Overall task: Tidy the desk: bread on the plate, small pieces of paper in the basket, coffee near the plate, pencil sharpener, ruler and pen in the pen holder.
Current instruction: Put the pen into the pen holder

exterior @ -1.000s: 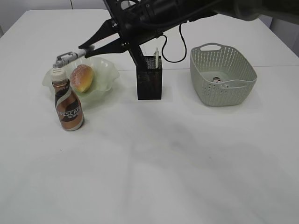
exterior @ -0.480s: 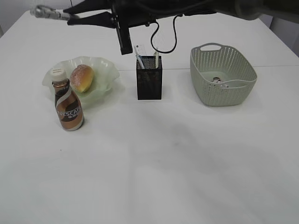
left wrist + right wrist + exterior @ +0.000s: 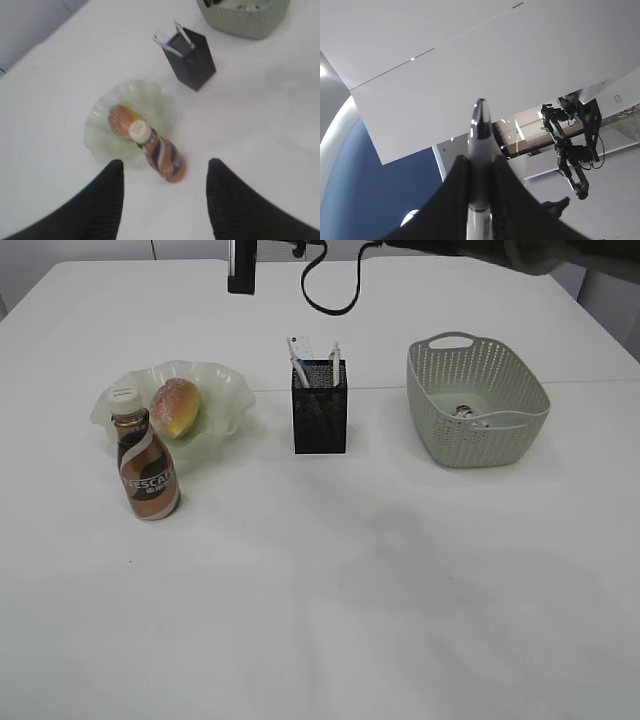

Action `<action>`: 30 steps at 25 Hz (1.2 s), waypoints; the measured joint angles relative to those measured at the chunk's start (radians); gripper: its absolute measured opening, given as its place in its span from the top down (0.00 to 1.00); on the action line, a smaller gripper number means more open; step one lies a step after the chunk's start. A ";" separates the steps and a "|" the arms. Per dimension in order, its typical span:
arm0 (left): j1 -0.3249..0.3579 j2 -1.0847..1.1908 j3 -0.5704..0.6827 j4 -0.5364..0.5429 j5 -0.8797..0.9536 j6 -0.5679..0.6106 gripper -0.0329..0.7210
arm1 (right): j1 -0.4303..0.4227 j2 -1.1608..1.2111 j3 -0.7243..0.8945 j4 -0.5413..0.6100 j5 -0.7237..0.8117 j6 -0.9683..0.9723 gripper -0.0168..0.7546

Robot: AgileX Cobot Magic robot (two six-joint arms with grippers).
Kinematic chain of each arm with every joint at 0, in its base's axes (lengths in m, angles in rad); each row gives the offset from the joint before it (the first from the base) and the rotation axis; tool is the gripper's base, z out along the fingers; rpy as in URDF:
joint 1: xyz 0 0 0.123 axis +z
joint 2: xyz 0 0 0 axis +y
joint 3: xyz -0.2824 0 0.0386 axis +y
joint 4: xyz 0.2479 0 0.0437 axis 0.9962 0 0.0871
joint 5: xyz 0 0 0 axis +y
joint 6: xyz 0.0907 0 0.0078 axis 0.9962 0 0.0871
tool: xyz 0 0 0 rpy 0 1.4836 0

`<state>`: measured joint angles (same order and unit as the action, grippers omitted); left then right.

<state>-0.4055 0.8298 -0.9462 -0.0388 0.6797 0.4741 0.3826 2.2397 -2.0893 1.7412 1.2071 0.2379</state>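
Observation:
The bread (image 3: 175,407) lies on the pale green plate (image 3: 222,390); the coffee bottle (image 3: 147,468) stands just in front of the plate. The black mesh pen holder (image 3: 320,420) holds a ruler and a pen-like stick. The grey-green basket (image 3: 476,400) holds small scraps. My left gripper (image 3: 162,172) is open and empty, high above the bottle (image 3: 160,157) and plate (image 3: 100,137). My right gripper (image 3: 479,165) is shut on a silver-white pen (image 3: 480,135) and points about level. In the exterior view only a bit of arm and cable (image 3: 330,270) shows at the top edge.
The pen holder (image 3: 192,60) and basket (image 3: 245,20) also show in the left wrist view. The white table runs wide in front of the objects. The right wrist view shows ceiling, a blue wall and another robot arm far off.
The arm holding the pen has risen from beside the plate, up and out of the exterior view's top edge. The ruler and stick in the pen holder have come into sight.

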 joint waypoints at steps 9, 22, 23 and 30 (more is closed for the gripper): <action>0.000 0.043 0.002 0.015 -0.300 0.002 0.46 | 0.000 -0.002 -0.089 0.004 0.000 0.009 0.88; 0.000 0.159 0.018 -0.088 -0.455 0.002 0.50 | -0.002 -0.002 -0.151 0.005 0.002 0.047 0.88; 0.000 0.165 0.018 -0.088 -0.477 0.002 0.50 | -0.002 -0.002 -0.151 0.005 0.002 0.054 0.88; 0.000 0.214 0.018 -0.014 -0.692 0.002 0.53 | -0.002 -0.002 -0.151 0.005 0.004 0.104 0.88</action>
<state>-0.4055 1.0434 -0.9285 -0.0530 -0.0127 0.4764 0.3810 2.2381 -2.2403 1.7463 1.2107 0.3422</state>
